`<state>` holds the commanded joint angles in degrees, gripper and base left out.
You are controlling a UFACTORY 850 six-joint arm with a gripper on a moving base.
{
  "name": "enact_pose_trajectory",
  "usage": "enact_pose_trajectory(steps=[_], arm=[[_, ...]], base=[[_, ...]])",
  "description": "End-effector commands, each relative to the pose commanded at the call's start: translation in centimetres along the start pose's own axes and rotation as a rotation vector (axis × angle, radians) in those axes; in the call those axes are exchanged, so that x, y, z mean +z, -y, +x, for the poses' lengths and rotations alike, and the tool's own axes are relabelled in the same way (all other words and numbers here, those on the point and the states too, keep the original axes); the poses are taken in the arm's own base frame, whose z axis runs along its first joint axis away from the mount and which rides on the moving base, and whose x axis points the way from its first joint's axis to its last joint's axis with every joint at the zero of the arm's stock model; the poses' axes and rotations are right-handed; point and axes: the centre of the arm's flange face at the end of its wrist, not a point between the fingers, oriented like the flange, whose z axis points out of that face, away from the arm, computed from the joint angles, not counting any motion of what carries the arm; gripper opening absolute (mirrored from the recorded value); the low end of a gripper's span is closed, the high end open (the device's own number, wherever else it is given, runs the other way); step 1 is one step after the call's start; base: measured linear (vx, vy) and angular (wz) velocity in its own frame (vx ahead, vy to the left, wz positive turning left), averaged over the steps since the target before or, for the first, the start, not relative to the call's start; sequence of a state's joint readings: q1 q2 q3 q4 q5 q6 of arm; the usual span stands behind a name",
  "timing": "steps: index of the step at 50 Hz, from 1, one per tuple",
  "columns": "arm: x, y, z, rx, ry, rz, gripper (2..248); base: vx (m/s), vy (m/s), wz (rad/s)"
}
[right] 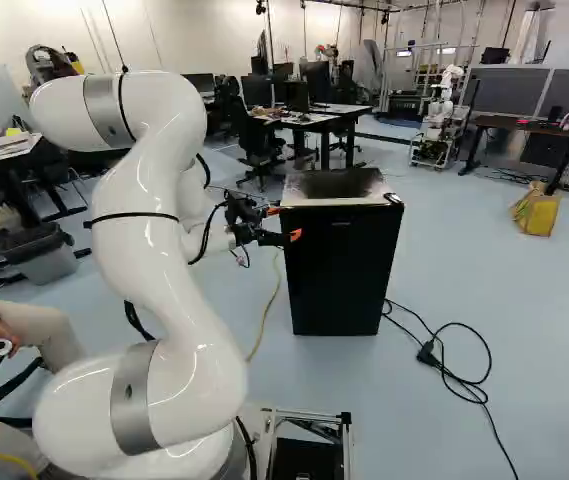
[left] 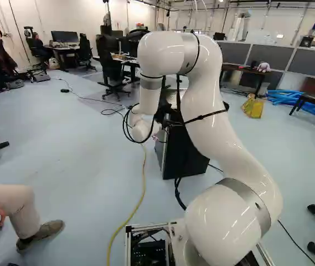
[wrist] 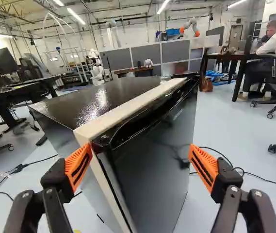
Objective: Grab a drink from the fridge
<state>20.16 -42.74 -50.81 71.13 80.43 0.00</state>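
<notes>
Fridge (right: 341, 265) ahead of me: black, pale strip along the top by the door, standing on the floor (right: 419, 235). In the right base view it sits just right of the middle, in the left base view partly behind my arm (left: 215, 122). Door looks closed, as far as I can see.

My arm rises from its base joint, bends over high up, drops, then reaches toward the fridge. Gripper (right: 285, 223) is near the fridge, by one upright edge of the door.

Fingers spread wide, with a broad gap between; nothing gripped. Wrist view: the fridge lies ahead and fills most of the gap. One orange pad (wrist: 78, 166) lines up with the pale edge of the fridge by its near corner; the other lines up with the far side of the door. Whether either touches, I cannot tell.

Round about: black cable (right: 484, 352) in loops on the floor beside the fridge, with a plug on it. Yellow cable (left: 144, 185) runs over the floor near my base. Farther off, yellow bag (right: 536, 213), blue tubes (left: 295, 100) and another robot (right: 441, 125). Bin (right: 46, 262) at the left of the right base view.
</notes>
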Motion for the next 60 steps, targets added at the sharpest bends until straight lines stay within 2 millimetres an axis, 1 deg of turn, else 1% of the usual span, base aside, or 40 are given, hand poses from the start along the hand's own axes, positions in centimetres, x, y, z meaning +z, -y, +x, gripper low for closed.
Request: enact_pose_trajectory(steps=[60], arm=[[0.0, -4.4, 0.9, -0.043, 0.013, -0.042, 247]], base=[[0.000, -0.001, -0.001]])
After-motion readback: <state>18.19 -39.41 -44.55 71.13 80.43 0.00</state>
